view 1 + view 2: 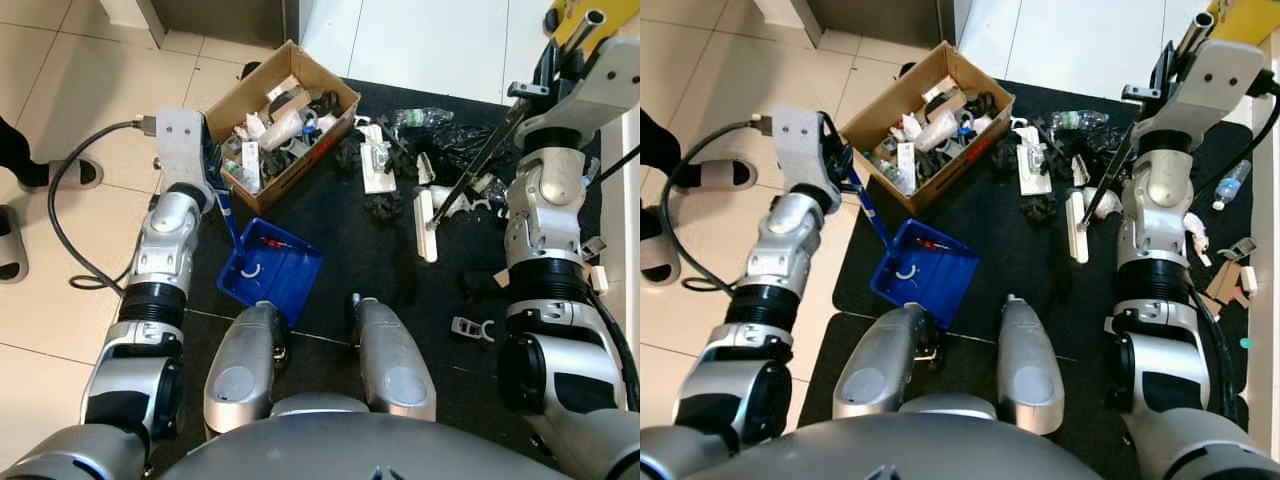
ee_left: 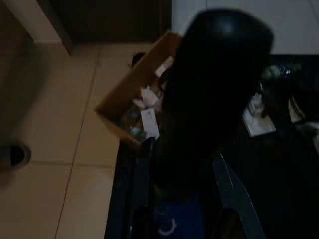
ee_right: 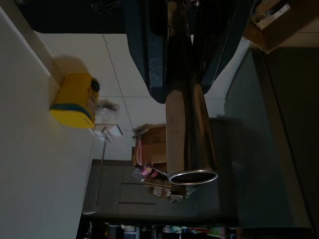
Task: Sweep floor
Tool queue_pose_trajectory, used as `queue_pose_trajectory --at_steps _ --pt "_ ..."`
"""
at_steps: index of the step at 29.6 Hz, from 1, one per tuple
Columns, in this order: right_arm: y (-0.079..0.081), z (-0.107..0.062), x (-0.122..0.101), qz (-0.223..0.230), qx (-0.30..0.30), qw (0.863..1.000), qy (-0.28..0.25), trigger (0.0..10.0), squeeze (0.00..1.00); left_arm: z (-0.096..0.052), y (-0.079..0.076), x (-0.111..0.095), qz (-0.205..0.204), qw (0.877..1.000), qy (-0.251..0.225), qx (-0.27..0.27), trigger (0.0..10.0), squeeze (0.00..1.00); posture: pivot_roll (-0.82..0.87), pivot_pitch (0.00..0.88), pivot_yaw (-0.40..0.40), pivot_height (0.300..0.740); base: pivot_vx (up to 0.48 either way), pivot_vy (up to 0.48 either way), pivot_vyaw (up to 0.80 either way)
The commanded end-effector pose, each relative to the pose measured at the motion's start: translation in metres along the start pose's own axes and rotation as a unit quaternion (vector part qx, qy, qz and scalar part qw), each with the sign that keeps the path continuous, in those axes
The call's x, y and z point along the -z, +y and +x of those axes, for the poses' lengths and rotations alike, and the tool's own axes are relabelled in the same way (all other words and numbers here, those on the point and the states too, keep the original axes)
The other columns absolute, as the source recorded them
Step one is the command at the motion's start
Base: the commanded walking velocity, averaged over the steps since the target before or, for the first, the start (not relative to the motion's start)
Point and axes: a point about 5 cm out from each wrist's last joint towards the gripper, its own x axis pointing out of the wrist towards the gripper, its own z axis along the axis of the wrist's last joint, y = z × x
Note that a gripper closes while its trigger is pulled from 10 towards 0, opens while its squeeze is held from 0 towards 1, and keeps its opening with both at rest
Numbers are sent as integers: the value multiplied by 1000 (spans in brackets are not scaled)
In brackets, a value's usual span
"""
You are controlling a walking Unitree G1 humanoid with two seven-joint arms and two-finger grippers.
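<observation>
The broom (image 1: 428,222) — a thin dark metal pole ending in a white head — rests on the black mat (image 1: 340,260) at one o'clock, amid litter. The right gripper (image 1: 1160,75) pinches its pole. The left gripper (image 1: 213,172) clamps the blue dustpan (image 1: 272,267) handle at eleven o'clock — beside a cardboard box (image 1: 285,120).

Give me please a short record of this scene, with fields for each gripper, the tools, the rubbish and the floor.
left gripper: holds the handle of the blue dustpan
right gripper: holds the metal broom pole, raised
broom head: white, on the black mat
dustpan: on the mat's left edge, small red bit inside
cardboard box: open, full of rubbish
loose rubbish: scattered on the mat beside the box
floor: beige tiles
</observation>
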Motion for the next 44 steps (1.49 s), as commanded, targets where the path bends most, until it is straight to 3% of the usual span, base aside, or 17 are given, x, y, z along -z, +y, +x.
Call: queue_pose_trajectory --at_steps 1,8,11,17,23,28,34,35,42,44 --pt "2 0 -1 0 -1 1000 -5 10000 0 -6 -6 20 -12 996 78 35 10000 0 75 142 26 740 0 0 0" --pt "1 -1 0 0 3 1000 -4 10000 0 -8 4 13 -1 994 98 43 10000 0 78 139 31 740 0 0 0" --pt "1 -1 0 1 4 1000 -4 10000 0 -7 5 0 21 998 35 36 10000 0 76 138 31 740 0 0 0" --pt "2 0 0 2 2 1000 -6 10000 0 -14 -4 -31 14 997 -64 33 10000 0 78 126 28 740 0 0 0" --pt "3 2 -1 1 -1 1000 -7 10000 0 -17 -11 -50 -8 993 -113 40 10000 0 78 117 23 740 0 0 0" --pt "4 3 -2 1 -2 1000 -8 10000 0 -17 -16 -58 -35 990 -125 51 10000 0 78 114 23 740 0 0 0" --pt "4 4 -2 1 -2 1000 -9 10000 0 -16 -25 -78 -91 983 -144 66 10000 0 79 109 23 740 0 0 0" --pt "4 4 -2 1 -2 1000 -9 10000 0 -14 -25 -90 -109 979 -159 61 10000 0 77 105 23 740 0 0 0" --pt "4 5 -1 2 -1 1000 -8 10000 0 -11 -17 -132 -129 966 -221 47 10000 0 80 103 23 740 0 0 0" --pt "5 5 -1 3 0 1000 -8 10000 0 -10 -3 -160 -122 958 -257 29 10000 0 83 102 24 740 0 0 0"
